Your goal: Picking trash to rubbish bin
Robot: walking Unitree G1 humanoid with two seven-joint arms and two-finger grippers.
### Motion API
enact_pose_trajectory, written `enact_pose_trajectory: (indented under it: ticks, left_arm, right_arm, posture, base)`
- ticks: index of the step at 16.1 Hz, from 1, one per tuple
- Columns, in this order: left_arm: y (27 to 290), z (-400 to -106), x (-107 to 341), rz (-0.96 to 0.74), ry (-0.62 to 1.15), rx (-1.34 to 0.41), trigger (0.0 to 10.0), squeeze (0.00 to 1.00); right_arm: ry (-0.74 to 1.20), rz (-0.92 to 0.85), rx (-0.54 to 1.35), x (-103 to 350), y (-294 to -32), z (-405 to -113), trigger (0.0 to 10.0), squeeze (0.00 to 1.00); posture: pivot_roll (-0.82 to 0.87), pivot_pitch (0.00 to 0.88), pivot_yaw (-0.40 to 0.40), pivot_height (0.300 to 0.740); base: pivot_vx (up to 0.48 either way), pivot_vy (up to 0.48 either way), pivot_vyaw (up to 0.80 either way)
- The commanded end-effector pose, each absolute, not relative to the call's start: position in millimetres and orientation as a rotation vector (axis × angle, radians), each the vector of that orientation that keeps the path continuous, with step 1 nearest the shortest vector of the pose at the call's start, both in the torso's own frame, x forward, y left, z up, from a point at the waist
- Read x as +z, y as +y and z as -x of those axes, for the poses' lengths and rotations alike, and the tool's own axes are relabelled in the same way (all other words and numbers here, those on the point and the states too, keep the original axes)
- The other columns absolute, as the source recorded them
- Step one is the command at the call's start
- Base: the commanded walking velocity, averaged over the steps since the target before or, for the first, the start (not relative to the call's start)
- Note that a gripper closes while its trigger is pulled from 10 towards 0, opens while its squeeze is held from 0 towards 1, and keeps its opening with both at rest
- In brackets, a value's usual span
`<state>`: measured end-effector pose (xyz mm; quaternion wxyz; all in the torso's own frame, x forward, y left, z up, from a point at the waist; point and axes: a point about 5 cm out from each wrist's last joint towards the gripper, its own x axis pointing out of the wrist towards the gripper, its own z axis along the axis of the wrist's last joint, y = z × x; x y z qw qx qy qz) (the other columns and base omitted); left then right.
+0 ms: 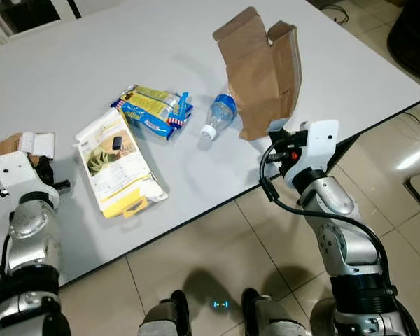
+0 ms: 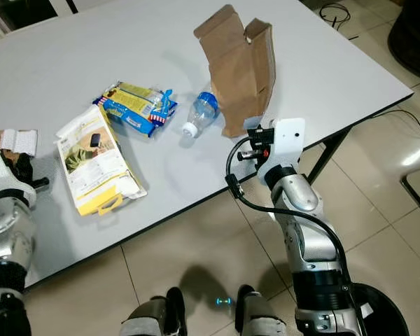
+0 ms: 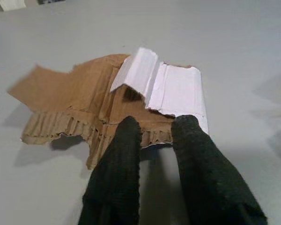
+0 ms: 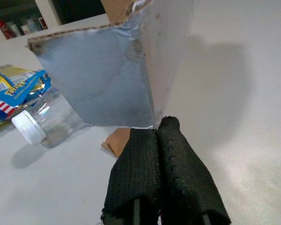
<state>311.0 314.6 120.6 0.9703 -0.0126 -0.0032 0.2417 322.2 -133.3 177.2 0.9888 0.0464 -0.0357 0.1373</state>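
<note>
Brown cardboard is the thing in play right now: the right claw (image 4: 155, 136) has its two black fingers pinched together on the bottom edge of a tall, torn brown cardboard box (image 1: 260, 70) with a silvery lining, which stands upright at the upper right of the frame, near the tabletop's (image 1: 91, 56) right-hand edge. So I'd say this is the pick-up step for that piece, and the next move is to lift it clear and carry it off to the black bin on the floor at the lower right, beside the right arm.

Over at the left edge, the left claw (image 3: 154, 136) sits with its fingers parted, tips just touching a flat scrap of torn corrugated cardboard with a white strip (image 3: 107, 98). Not gripping it yet, as far as I can judge.

Still lying mid-tabletop: a clear plastic bottle with a blue label and white cap (image 1: 217, 117) just beside the box, a blue and yellow snack wrapper (image 1: 152, 110), and a white and yellow flat packet (image 1: 119, 162).

Room-wise, the tiled floor (image 1: 217, 238) in the lower right looks open apart from the bin, so pulling the box back over the near edge seems easy. Watch the bottle though; a swing left could knock it rolling.
</note>
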Motion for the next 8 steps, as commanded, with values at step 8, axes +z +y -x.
enact_pose_trajectory:
  ticks: [8]
  left_arm:
    - [256,-278,123,0.026,-0.087,0.406,0.0,0.0]
  right_arm:
    - [-0.061,-0.092,0.288,175,-130,-326,10.0,0.0]
  posture:
    - [-0.09,0.258,0.046,0.74]
  base:
    - [0.0,0.0,0.0]
